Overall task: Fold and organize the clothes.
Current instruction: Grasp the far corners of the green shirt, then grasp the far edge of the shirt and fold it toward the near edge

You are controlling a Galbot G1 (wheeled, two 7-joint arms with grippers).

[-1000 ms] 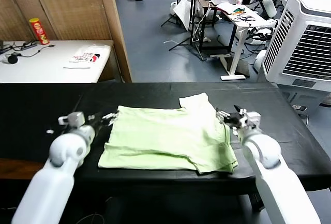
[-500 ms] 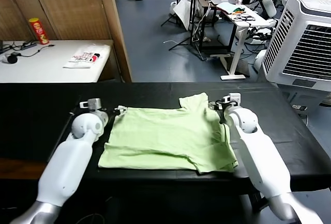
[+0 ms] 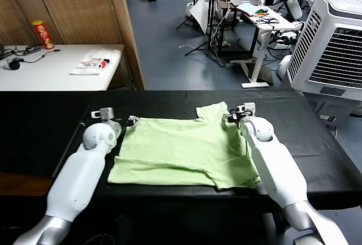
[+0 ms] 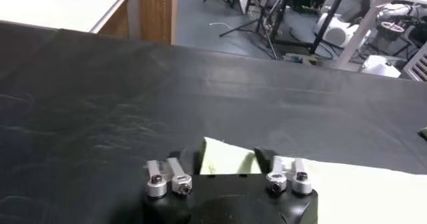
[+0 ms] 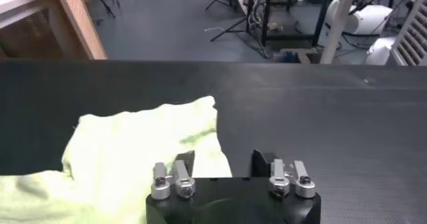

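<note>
No readable text anywhere in view.
The red can (image 3: pixel 42 34) and the white folded item (image 3: pixel 94 63) on the far white bench (image 3: pixel 51 75) carry printing, but it is too small to make out any word, brand or number.

Both arms now reach lower over the black table (image 3: pixel 317 143) than a second ago, when they hung higher beside the shirt's far corners. The left gripper (image 3: pixel 131 121) sits at the shirt's (image 3: pixel 181 151) far left corner, its fingers (image 4: pixel 263 157) drawn in around the cloth tip. The right gripper (image 3: pixel 229 116) has slid to the far right sleeve, jaws narrowed over its edge.
</note>
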